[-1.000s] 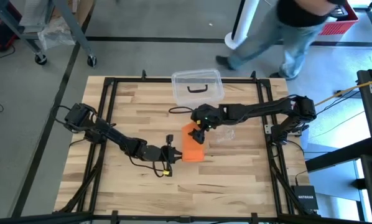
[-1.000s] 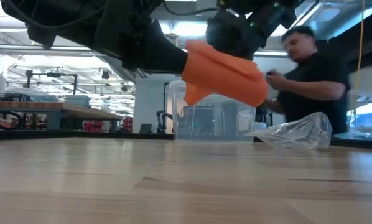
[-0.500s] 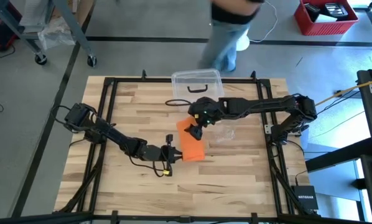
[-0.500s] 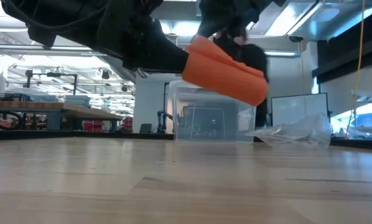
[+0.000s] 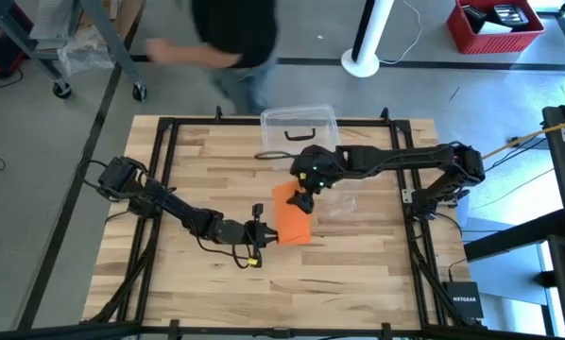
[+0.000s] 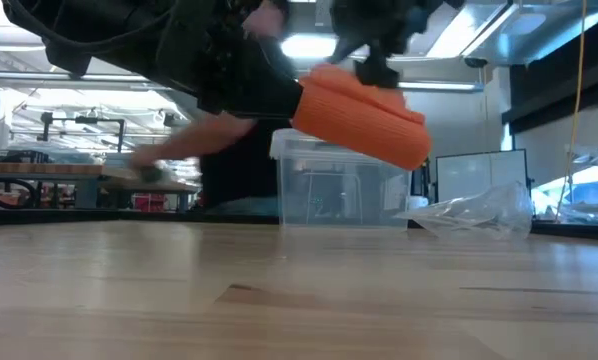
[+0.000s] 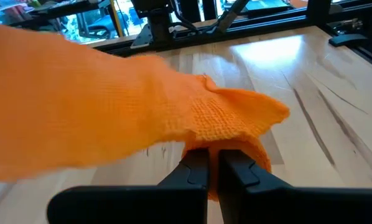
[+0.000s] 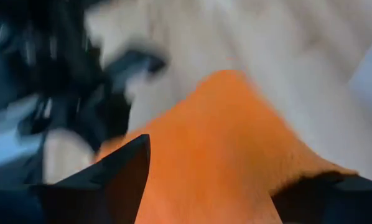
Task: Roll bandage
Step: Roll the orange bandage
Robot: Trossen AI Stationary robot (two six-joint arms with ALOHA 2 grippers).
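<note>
The orange bandage (image 5: 292, 220) is a loosely rolled bundle held above the middle of the table; in the low view (image 6: 364, 112) it is clear of the wood, its right end lower. My left gripper (image 5: 266, 233) is shut on its near-left end. My right gripper (image 5: 304, 200) is at its far end, on top of it in the low view (image 6: 379, 68). In the right wrist view the two fingers stand apart with orange cloth (image 8: 217, 149) filling the gap. My left gripper pinches the bandage's rolled end (image 7: 226, 146) between its two fingers (image 7: 195, 174), coming level from the table's left. The roll is lifted clear of the table, and loose cloth (image 7: 80, 106) spreads from it. My right gripper comes at the bandage's far end (image 5: 296, 196) from above, slanting down. Its fingers (image 8: 120, 171) have bunched cloth between them; the view is blurred, and which layer or edge they hold does not show.
A clear plastic box with a black handle (image 5: 299, 130) stands at the far middle of the table, behind the bandage in the low view (image 6: 344, 185). A clear wrapper (image 5: 339, 203) lies right of the bandage. A person (image 5: 231, 42) passes beyond the far edge.
My right gripper has risen a little. The flap that hung below the roll's left end has been drawn up against the roll. My left gripper has kept still. The person has walked leftward behind the table.
</note>
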